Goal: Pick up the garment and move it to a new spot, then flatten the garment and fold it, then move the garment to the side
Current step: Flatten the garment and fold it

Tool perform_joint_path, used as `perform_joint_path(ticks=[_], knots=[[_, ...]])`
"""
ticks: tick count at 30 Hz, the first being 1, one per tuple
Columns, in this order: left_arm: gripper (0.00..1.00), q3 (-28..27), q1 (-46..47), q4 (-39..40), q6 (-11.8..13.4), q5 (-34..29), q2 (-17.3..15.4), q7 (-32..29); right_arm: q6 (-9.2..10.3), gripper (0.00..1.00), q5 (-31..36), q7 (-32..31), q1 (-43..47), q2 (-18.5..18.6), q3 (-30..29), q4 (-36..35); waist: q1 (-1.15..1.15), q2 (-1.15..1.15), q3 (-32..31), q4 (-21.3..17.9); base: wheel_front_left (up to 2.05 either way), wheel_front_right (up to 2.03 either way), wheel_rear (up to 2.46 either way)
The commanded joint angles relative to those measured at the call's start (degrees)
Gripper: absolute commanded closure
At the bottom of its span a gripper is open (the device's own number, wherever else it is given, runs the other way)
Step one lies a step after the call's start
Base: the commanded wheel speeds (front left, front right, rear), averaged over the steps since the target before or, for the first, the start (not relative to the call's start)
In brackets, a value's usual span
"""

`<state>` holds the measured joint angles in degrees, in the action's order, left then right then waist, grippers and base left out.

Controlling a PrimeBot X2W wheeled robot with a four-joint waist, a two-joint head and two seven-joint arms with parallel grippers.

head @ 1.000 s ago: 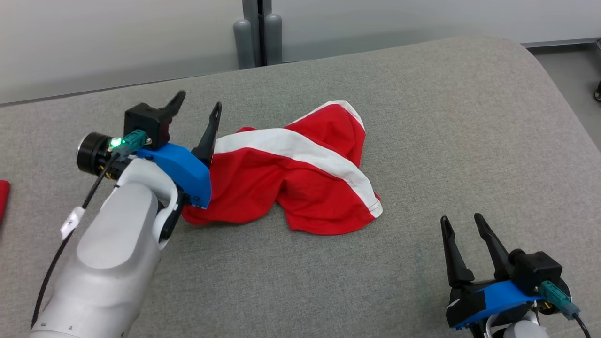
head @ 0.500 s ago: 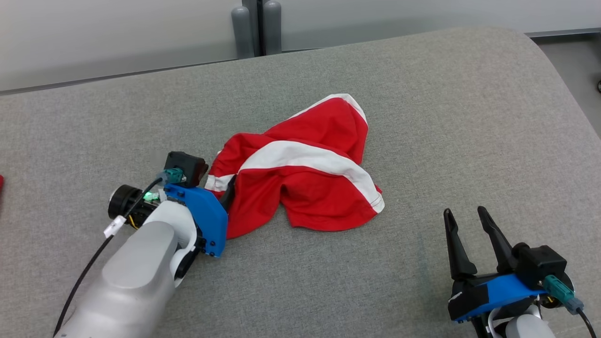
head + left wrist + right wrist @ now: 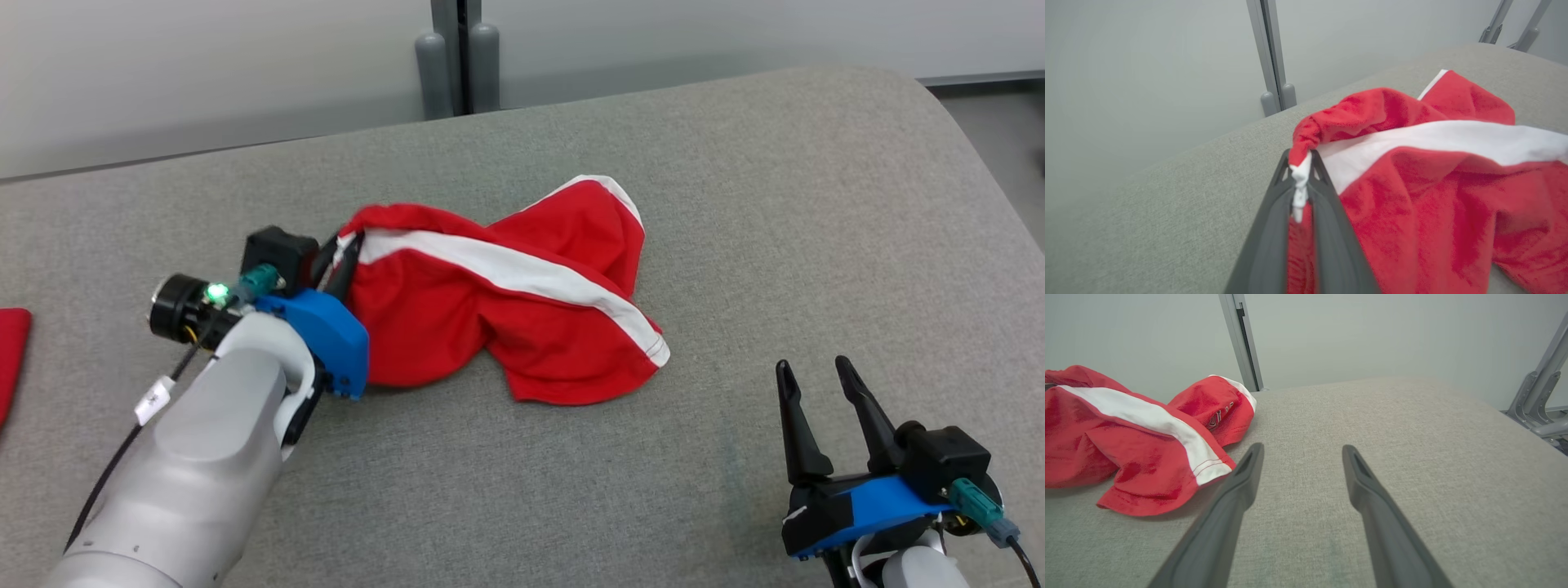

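The garment (image 3: 498,318) is a crumpled red piece with a white stripe, lying on the grey padded table (image 3: 735,204). My left gripper (image 3: 341,251) is shut on the garment's left end, which is lifted off the surface; the left wrist view shows red and white cloth (image 3: 1300,163) pinched between the dark fingers (image 3: 1274,228). The garment (image 3: 1433,183) trails away to the right there. My right gripper (image 3: 816,377) stands open at the lower right, apart from the garment. In the right wrist view its fingertips (image 3: 1302,451) hover over bare table, with the garment (image 3: 1139,437) to their left.
Another red piece of cloth (image 3: 10,359) lies at the table's far left edge. Grey posts (image 3: 457,65) stand behind the table against a pale wall. A metal frame (image 3: 1539,404) shows beyond the table's right end.
My left gripper dropped onto the garment's left end, shut on it and lifted it up and to the left. The right gripper stayed put. The head camera shifted slightly.
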<state>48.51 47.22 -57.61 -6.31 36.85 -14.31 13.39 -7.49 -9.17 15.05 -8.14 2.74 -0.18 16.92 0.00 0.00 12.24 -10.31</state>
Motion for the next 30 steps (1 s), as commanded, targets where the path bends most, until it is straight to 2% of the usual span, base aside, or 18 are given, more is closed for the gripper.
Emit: perform_joint_path(ticks=[1,4,9,10,13,17,22,29,30], knots=[[1.0,-1.2,1.3,0.2,1.0,-0.4,-0.2,1.2,-0.01,0.0,0.2,0.2,0.4,0.3,0.0,-0.3,0.0,0.0,-0.5,0.4,0.0,0.0,0.0],[1.0,-4.4,1.5,4.1,2.5,-1.2,-1.3,1.8,-0.01,0.0,0.1,0.2,1.1,0.3,0.2,-0.5,0.0,0.0,-1.4,1.2,0.0,0.0,0.0],[1.0,-10.5,-7.8,17.2,5.1,-5.1,-3.0,1.8,-0.02,0.0,0.0,0.2,2.1,0.3,0.1,-0.5,0.0,0.0,-3.0,3.2,0.0,0.0,0.0],[1.0,-10.5,-7.8,17.2,5.1,-5.1,-3.0,1.8,-0.02,0.0,0.0,0.2,2.1,0.3,0.1,-0.5,0.0,0.0,-3.0,3.2,0.0,0.0,0.0],[1.0,-13.7,-15.6,23.5,5.5,-6.8,-3.6,1.8,-0.01,0.0,0.3,0.2,2.7,0.3,0.1,-0.2,0.0,0.0,-3.6,4.4,0.0,0.0,0.0],[1.0,-16.7,-25.8,29.0,6.2,-8.8,-2.5,1.8,-0.01,0.0,0.7,0.2,3.1,0.3,-0.1,-0.1,0.0,0.0,-4.1,6.4,0.0,0.0,0.0],[1.0,-19.9,-35.7,31.7,5.4,-10.2,0.1,1.8,-0.01,0.0,1.3,0.2,3.3,0.3,0.0,0.1,0.0,0.0,-4.6,8.8,0.0,0.0,0.0],[1.0,-23.6,-42.6,28.8,3.0,-11.2,3.5,1.8,-0.01,0.0,1.5,0.2,3.7,0.3,0.7,0.7,0.0,0.0,-5.9,10.0,0.0,0.0,0.0],[0.92,-24.0,-43.0,28.4,2.7,-11.4,4.0,1.8,-0.01,0.0,1.5,0.2,3.9,0.3,0.8,0.8,0.0,0.0,-6.1,10.1,0.0,0.0,0.0]])
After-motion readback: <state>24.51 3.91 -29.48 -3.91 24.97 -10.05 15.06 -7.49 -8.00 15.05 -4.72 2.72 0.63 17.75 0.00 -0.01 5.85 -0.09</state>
